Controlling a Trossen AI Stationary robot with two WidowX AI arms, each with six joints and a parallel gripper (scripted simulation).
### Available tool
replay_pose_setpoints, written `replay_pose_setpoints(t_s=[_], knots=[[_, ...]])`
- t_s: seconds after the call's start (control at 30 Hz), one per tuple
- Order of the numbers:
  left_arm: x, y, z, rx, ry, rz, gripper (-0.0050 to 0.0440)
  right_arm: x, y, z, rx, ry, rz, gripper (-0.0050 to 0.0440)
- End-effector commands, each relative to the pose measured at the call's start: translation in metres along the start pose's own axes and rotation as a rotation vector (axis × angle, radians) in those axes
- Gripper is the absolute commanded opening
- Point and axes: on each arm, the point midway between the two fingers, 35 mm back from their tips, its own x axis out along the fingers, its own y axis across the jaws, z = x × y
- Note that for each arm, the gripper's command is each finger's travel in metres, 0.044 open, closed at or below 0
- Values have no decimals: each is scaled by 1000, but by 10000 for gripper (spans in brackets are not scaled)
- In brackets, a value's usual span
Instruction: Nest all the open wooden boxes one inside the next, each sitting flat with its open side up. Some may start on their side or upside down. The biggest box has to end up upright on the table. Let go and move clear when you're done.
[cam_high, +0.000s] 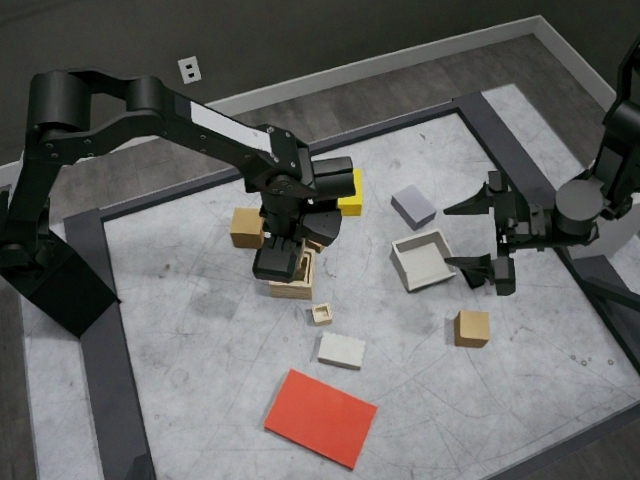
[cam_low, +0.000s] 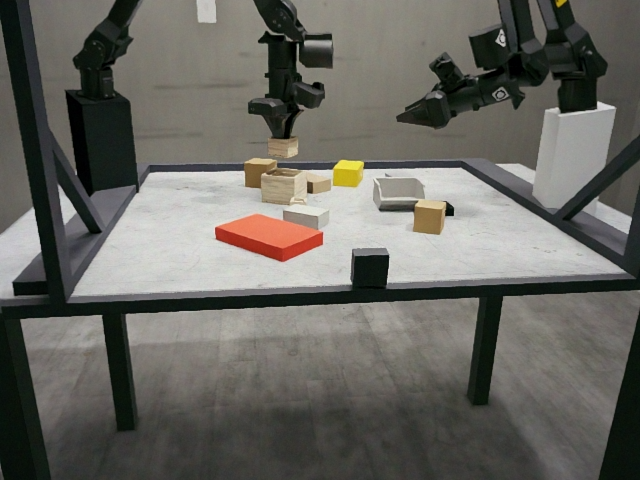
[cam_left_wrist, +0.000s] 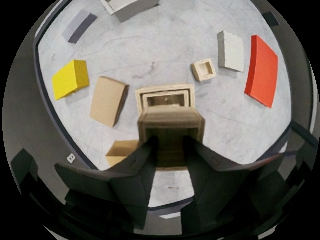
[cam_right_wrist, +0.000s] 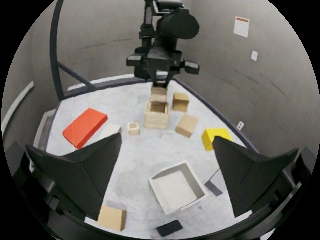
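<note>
The big wooden box (cam_high: 292, 291) (cam_low: 279, 189) (cam_right_wrist: 157, 121) stands open side up, and the left wrist view shows another box rim inside it. My left gripper (cam_low: 283, 136) (cam_left_wrist: 170, 140) holds a smaller wooden box (cam_low: 282, 148) (cam_left_wrist: 170, 117) (cam_right_wrist: 158, 95), open side up and in the air, with the fingertips inside its opening. The smallest wooden box (cam_high: 321, 321) (cam_left_wrist: 196, 74) (cam_right_wrist: 133, 132) stands open side up on the table near the big one. My right gripper (cam_high: 446, 236) (cam_right_wrist: 168, 139) is open and empty, high up near the pale tray. The left fingertips are hidden in the top view.
The pale tray (cam_high: 402, 266) lies right of centre. Tan blocks (cam_high: 246, 228) (cam_high: 473, 327) (cam_left_wrist: 107, 100), a yellow block (cam_high: 351, 205), a grey block (cam_high: 413, 205), a white block (cam_high: 341, 350) and a red slab (cam_high: 320, 417) lie around. A black block (cam_low: 369, 267) stands at the front edge.
</note>
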Motion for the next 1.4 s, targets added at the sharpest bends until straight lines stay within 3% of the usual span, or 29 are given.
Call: replay_pose_setpoints(t_s=[0.0,0.3,1.37], knots=[[-10,2,8,7,-30,9,183,-2,0,3,4,-20,0,400],[-7,3,10,-67,-29,5,183,-1,1,7,20,-30,2,400],[-6,2,6,-1039,-20,-7,183,-1,1,7,20,-30,2,400]])
